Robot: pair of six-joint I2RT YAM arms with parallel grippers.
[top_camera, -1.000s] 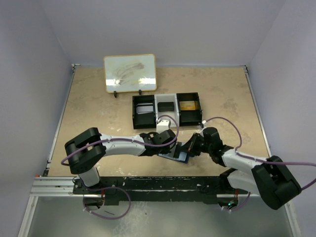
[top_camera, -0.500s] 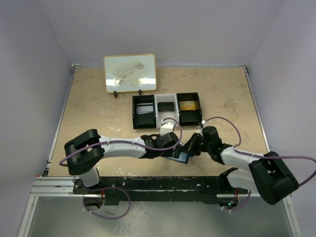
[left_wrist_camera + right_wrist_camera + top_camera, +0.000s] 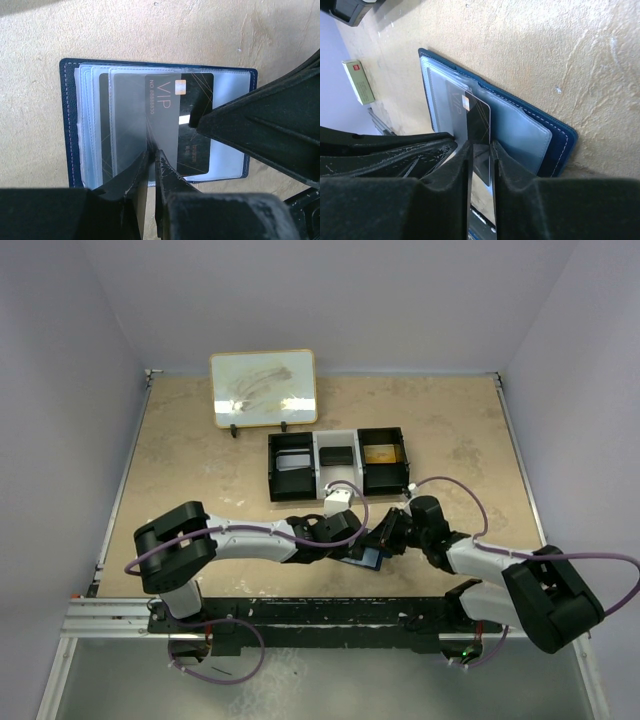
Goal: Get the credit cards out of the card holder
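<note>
Only the right wrist view shows the right pincer (image 3: 480,146) clamped on the black card (image 3: 477,115). Left pincer (image 3: 152,156) is near-closed over the card holder (image 3: 67,120); can't tell its grip.

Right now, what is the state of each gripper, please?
Left gripper: closed on the card holder, pinching a clear sleeve.
Right gripper: closed on the black card.

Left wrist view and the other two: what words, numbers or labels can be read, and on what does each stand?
"VIP": on the black card lying partly in a clear sleeve of the card holder, left wrist view.
"NO" with a row of digits: beside "VIP" on the same card; the digits are too small to be sure of.
Small print at the card's far end: blurred, unreadable.
Small box, right wrist view: label too small to read.
Whiteboard, top view: smears only, no words.
</note>
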